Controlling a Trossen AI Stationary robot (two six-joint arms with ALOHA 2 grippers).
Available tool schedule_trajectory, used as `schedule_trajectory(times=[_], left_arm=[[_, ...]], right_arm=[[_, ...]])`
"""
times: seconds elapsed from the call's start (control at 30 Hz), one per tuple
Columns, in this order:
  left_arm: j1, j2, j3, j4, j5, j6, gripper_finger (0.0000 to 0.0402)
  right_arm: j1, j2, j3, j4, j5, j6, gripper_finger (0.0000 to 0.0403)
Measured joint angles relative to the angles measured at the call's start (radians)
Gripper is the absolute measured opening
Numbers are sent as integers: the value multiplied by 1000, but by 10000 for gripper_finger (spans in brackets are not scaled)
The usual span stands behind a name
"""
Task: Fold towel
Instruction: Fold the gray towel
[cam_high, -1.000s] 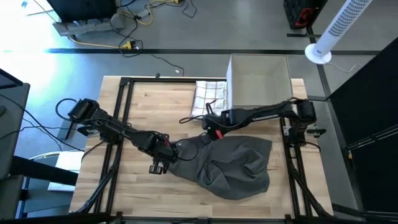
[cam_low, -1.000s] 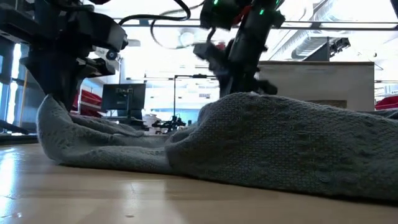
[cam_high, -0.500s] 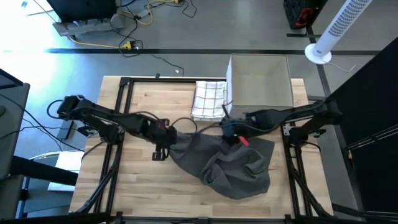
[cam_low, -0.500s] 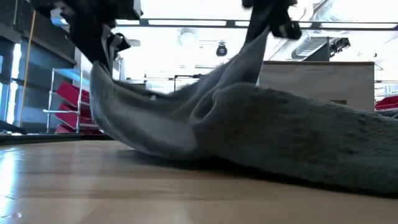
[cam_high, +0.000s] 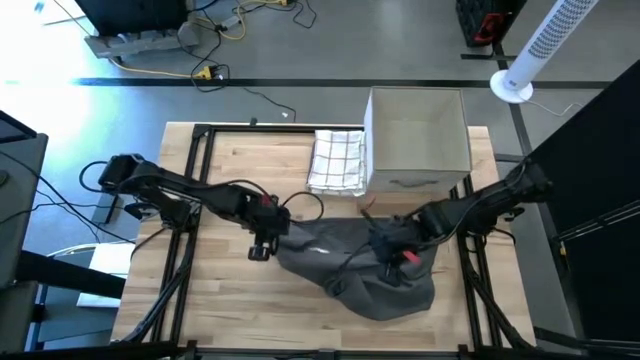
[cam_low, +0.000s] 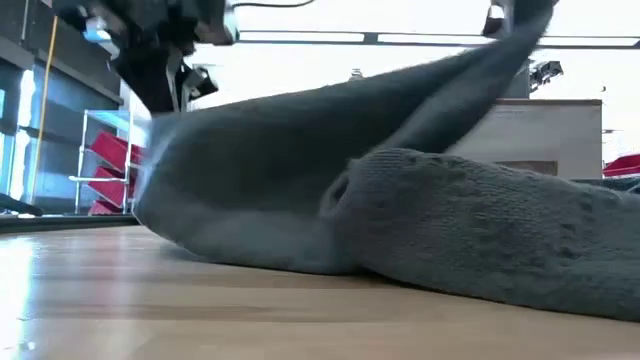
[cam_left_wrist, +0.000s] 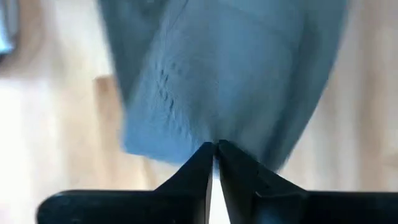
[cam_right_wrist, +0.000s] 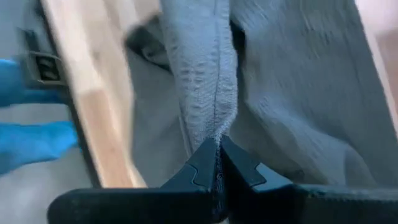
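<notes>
Grey terry cloth, the towel (cam_high: 355, 265), lay bunched on the wooden table (cam_high: 230, 310) at centre and toward the right side, seen from above as a rumpled mass with one edge stretched between the two arms. The left gripper (cam_high: 265, 240) stood at the towel's left end, and the right gripper (cam_high: 395, 250) was over the towel's right-hand part, its arm reaching in from the table's right edge.

The overhead camera did not show how the fingers stood. The left wrist camera did: the left gripper (cam_left_wrist: 216, 149) had its fingers pressed together on a pinch of towel (cam_left_wrist: 230, 74), the cloth hanging away from the tips over the bare wood. The right wrist camera showed the right gripper (cam_right_wrist: 219, 146) likewise clamped on a hemmed edge of the towel (cam_right_wrist: 205, 81), with more cloth spread beyond it.

The table-level camera showed what neither other view gave: the towel (cam_low: 420, 220) was lifted off the table along a taut sheet running from low at the left to high at the right, with a heaped fold resting on the wood beneath it.

At the far side of the table stood an open cardboard box (cam_high: 418, 140); its inside appeared plain, and contents could not be made out. Just beside its left wall lay a folded checked cloth (cam_high: 337, 160), on the table and outside the box.
</notes>
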Motion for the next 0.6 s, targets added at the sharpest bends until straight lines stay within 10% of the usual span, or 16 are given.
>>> schedule_trajectory(times=[0.6], left_arm=[[65, 15, -1, 47, -56, -43, 138]], right_arm=[[82, 21, 0, 65, -25, 49, 0]])
